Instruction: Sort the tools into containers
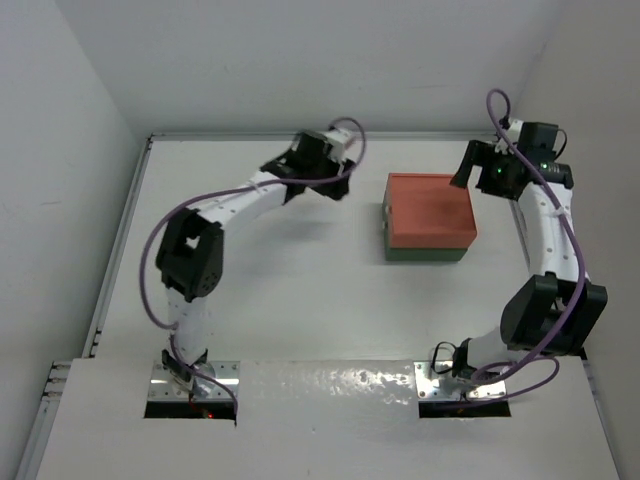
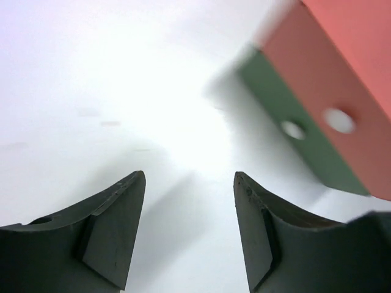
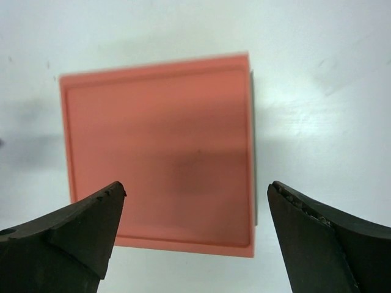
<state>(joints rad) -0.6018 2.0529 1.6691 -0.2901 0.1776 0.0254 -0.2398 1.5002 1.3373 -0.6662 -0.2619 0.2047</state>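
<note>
On the tabletop (image 1: pixel 300 320) stood the box, its red tray (image 3: pixel 159 152) stacked over the green tray (image 2: pixel 287 104); no pliers or screwdrivers showed in any view; the right tool (image 3: pixel 197 185) hung spread wide and empty just above the red tray, the nearer arm; the left tool (image 2: pixel 189 177), likewise parted and empty, had the box ahead to its right.

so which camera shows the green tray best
Left wrist: the green tray shows a broad side wall with its hole, though blurred. Top external shows only thin strips under the red tray; right wrist, just a sliver beside it.
</note>
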